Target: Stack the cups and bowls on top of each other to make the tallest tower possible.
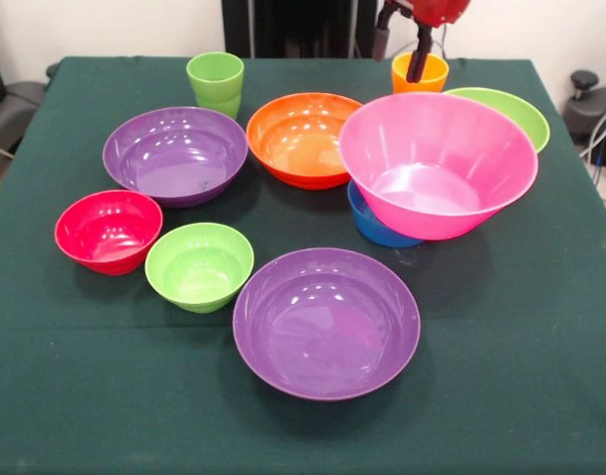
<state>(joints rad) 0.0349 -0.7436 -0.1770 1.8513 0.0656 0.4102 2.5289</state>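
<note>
My gripper point(400, 49) hangs at the far edge of the table, open. One dark finger point(419, 59) reaches down at the mouth of the orange cup point(432, 77); the other finger is to the cup's left. The light green cup point(216, 83) stands upright at the far left. The huge pink bowl point(437, 163) sits tilted on the small blue bowl point(374, 228). The large lime green bowl point(511, 109) is behind it. The large orange bowl point(298, 139), two purple bowls point(174, 153) point(326, 322), the small red bowl point(108, 231) and the small lime green bowl point(199, 265) stand apart, unstacked.
A dark green cloth point(85, 396) covers the table. The robot's black pedestal point(293, 25) stands behind the far edge. Grey equipment and cables point(595, 109) are off the table at the right.
</note>
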